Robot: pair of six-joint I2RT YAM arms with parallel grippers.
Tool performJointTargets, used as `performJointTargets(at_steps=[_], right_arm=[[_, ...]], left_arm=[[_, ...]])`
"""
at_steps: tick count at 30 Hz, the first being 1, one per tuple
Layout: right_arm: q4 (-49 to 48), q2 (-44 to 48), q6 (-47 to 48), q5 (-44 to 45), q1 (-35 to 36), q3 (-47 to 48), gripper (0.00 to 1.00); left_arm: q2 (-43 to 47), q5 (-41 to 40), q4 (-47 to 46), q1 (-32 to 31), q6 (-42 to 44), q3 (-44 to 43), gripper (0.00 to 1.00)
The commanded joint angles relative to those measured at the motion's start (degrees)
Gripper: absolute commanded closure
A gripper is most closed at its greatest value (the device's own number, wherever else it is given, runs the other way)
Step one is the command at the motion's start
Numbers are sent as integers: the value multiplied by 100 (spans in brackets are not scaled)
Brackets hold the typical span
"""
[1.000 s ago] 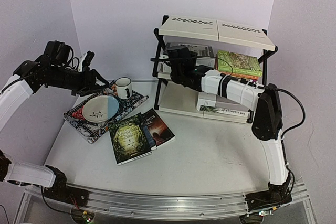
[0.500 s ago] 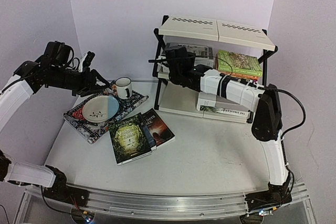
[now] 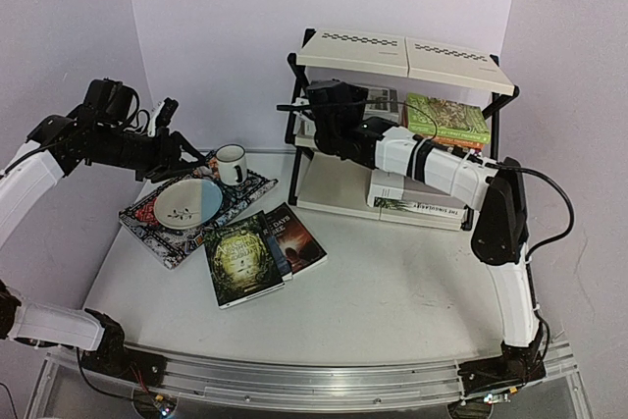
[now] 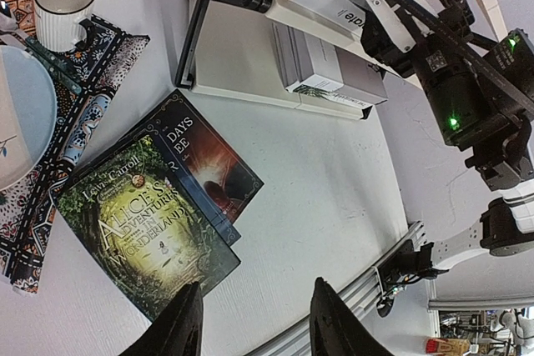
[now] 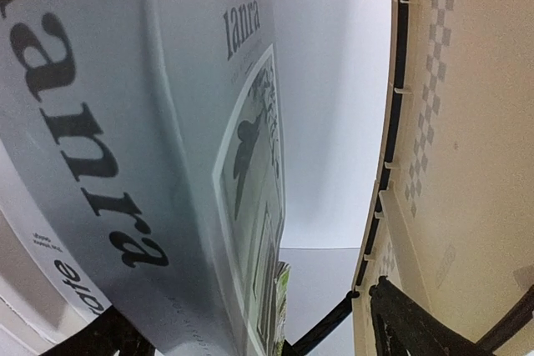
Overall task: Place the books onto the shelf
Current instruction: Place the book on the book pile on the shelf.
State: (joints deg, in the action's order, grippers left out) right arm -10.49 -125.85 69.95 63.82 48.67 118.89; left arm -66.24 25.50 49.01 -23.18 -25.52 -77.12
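Right gripper [image 5: 250,306] jaws stand apart beside ianra book [image 5: 142,122], unclear from overhead.

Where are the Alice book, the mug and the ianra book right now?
Alice book [image 4: 146,235]: left wrist view, middle of its green cover.
mug [image 3: 232,168]: top external view, its white side.
ianra book [image 5: 92,139]: right wrist view, its lettered grey face.

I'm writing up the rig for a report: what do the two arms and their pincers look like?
The left arm and right arm have white links with black joints. The right arm carries a black band, a looping black cable and green lights. The left pincer has dark tapered fingers.
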Motion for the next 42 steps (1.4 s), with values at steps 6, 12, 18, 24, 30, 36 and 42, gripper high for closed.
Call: performJointTargets(at_steps=[6, 12, 18, 24, 30, 36, 42], right_arm=[[735, 278, -443, 70, 154, 10, 7], [1101, 322, -682, 1, 204, 20, 4], [1406, 319, -828, -73, 205, 70, 3], [1557, 476, -996, -251, 395, 2, 2], [1559, 691, -981, -145, 729, -74, 2], [1559, 1108, -1200, -50, 1157, -498, 2], [1860, 1588, -1998, -140, 1693, -1086, 2]], left_arm=[[156, 73, -219, 24, -21, 27, 55], [192, 78, -231, 23, -32, 60, 55], [217, 78, -230, 24, -39, 83, 55], [250, 46, -229, 24, -66, 121, 55], [298, -43, -233, 23, -132, 283, 54], [475, -284, -306, 24, -415, 708, 41], [699, -396, -486, 21, -733, 1339, 26]])
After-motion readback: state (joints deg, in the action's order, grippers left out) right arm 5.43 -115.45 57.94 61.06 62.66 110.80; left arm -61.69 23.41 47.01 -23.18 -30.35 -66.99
